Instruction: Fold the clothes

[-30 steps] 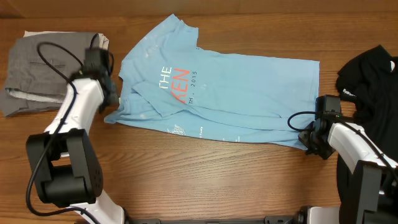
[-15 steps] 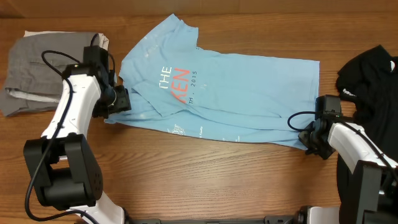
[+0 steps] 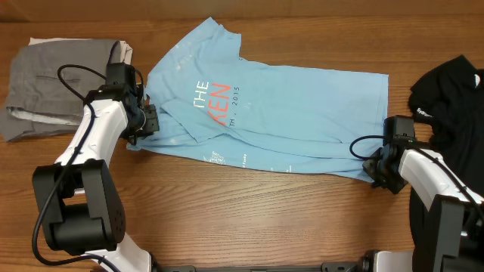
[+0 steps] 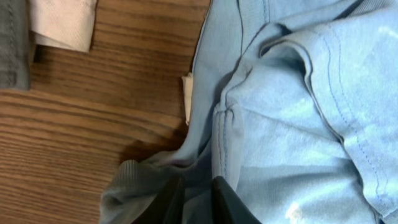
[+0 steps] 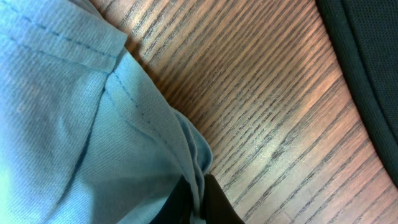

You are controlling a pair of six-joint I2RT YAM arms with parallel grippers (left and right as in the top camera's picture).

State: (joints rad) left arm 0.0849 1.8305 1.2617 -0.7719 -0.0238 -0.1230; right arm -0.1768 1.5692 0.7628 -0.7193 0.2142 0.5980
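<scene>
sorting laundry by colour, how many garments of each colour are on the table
light blue short-sleeved T-shirt: 1
grey folded trousers: 1
black crumpled garment: 1
total: 3

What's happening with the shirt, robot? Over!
Left tool part open at T-shirt, left edge. Right tool shut on right corner. Grey trousers, black garment lie aside.
</scene>
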